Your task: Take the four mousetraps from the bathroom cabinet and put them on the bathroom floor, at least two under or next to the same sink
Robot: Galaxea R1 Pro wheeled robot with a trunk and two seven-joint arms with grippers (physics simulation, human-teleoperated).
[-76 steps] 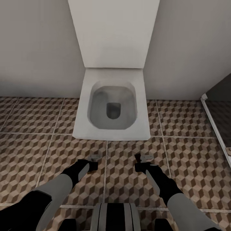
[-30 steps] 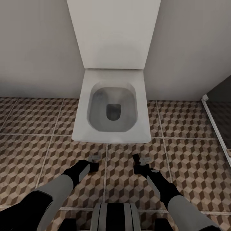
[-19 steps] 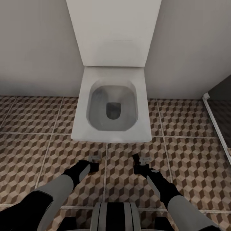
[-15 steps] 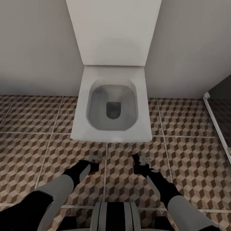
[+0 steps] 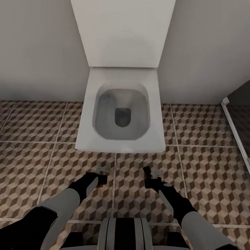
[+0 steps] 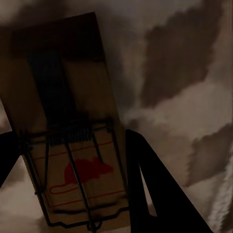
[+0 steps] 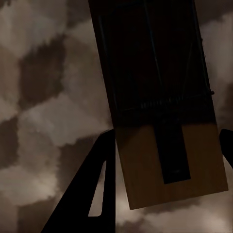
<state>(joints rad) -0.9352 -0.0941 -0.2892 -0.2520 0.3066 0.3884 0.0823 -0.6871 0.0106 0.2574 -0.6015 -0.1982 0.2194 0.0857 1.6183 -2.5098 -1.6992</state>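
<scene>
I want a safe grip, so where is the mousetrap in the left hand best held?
By the long edges of the mousetrap, as the left hand has it now: its board is flat and narrow, and fingers either side stay clear of the wire spring on top.

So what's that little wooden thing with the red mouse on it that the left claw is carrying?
It is a mousetrap: a flat, rectangular board that looks like pale brown wood, printed with a red mouse outline and red lines. Dark wire parts, a coiled spring and a bar frame, lie across it. It sits between the left gripper's two dark fingers, which touch its long edges, held above the cube-patterned bathroom floor.
</scene>
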